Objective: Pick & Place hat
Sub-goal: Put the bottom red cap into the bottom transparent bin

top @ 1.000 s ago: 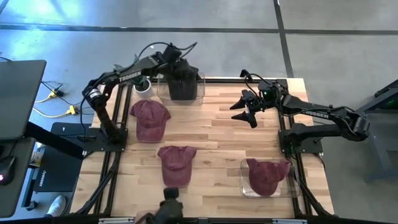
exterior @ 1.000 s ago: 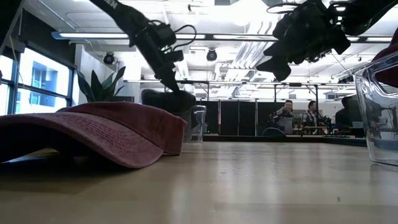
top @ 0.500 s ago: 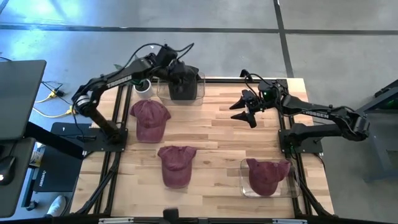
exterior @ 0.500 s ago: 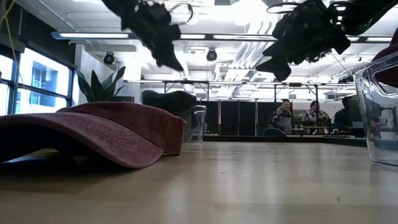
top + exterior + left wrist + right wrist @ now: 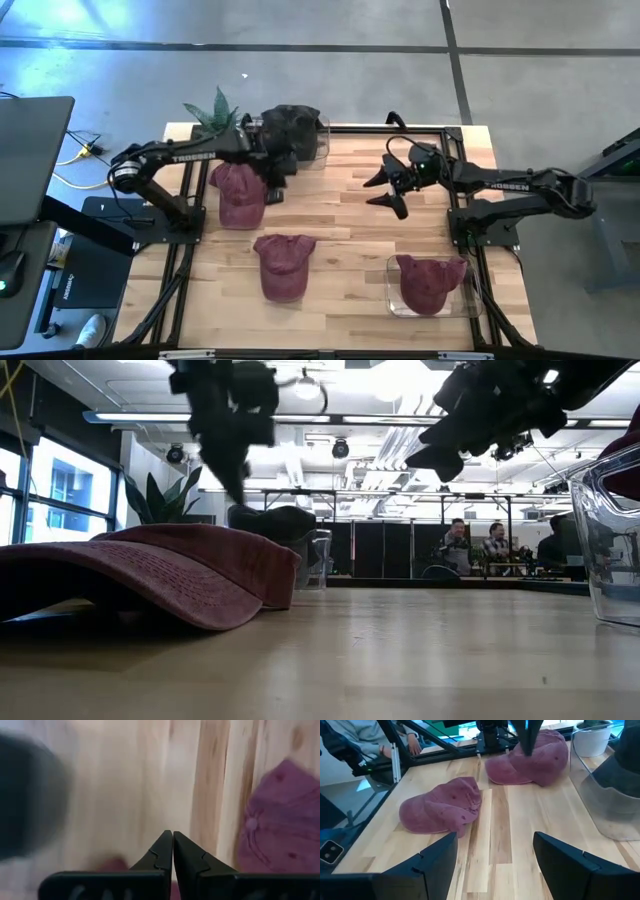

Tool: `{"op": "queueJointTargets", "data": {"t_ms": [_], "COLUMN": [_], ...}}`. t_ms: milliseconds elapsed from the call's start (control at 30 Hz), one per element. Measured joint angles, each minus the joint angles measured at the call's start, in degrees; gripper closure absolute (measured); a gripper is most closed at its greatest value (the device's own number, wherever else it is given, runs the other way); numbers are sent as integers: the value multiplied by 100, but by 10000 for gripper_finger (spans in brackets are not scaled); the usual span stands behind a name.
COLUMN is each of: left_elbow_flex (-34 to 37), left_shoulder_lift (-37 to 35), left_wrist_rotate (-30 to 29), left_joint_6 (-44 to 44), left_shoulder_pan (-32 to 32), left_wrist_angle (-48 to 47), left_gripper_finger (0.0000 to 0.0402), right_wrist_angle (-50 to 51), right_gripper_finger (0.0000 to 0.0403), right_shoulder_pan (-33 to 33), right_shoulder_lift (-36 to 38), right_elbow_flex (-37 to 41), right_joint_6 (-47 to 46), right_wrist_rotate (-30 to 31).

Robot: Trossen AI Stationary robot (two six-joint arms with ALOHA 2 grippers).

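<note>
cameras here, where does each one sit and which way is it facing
High view: above the table, looking straight down; both arms show, left gripper beside the far maroon hat, right gripper over bare wood.
Low view: at tabletop height, looking level into the room past a maroon hat; both arms enter from above.
Left wrist view: looks down at the wood past its shut jaws.
Right wrist view: looks across the table between its open jaws.
Shared: the right wrist and high views both show the middle maroon hat.
</note>
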State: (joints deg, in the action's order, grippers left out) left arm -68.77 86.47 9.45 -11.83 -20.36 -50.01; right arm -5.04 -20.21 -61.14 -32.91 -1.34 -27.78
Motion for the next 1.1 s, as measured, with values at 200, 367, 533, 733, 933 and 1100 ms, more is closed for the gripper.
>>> {"op": "queueJointTargets", "data": {"t_ms": [200,367,533,733,933,1100], "left_elbow_flex": [1119,1763,1948,1987,1987,1992], "left_shoulder_lift": [-252,-381,-388,-386,-358,-16], "left_wrist_rotate": [45,171,190,-423,-351,-374], "left_joint_6": [1243,2217,2851,3639,4829,5140], "left_shoulder_pan": [587,1373,2182,2777,2788,2789], "left_wrist_angle": [826,1633,2034,1871,1509,1433], "left_gripper_finger": [394,394,394,394,347,240], "right_wrist_angle": [0,0,-156,-271,-256,-252], "right_gripper_finger": [146,146,146,147,148,147], "right_shoulder_pan": [462,777,983,1161,1319,1433], "right_shoulder_lift": [0,0,0,0,0,0], "right_elbow_flex": [0,0,2,2,2,2], "right_joint_6": [-9,6,17,136,266,421], "right_wrist_rotate": [516,824,826,819,819,817]}}
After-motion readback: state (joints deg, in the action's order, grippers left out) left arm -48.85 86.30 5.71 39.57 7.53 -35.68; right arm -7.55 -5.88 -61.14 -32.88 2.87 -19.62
